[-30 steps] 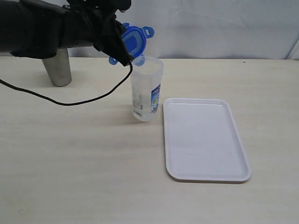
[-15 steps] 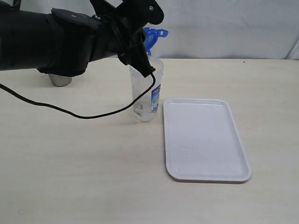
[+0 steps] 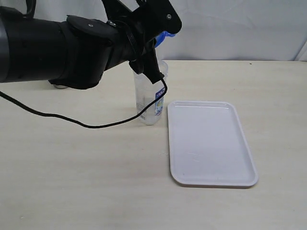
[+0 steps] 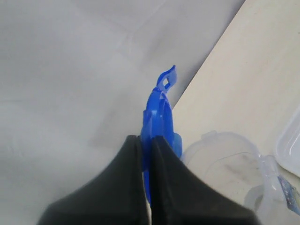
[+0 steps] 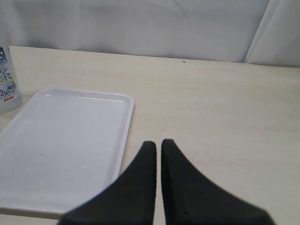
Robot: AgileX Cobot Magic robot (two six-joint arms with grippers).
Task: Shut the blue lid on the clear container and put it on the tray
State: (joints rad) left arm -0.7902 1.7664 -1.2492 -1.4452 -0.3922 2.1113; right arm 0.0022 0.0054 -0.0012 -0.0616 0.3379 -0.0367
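Bulky matte black left arm [image 3: 57, 52], thin black cable [image 3: 91, 126] hanging loose, smooth tapered black jaws

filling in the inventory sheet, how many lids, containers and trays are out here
lid: 1
container: 1
tray: 1
total: 3
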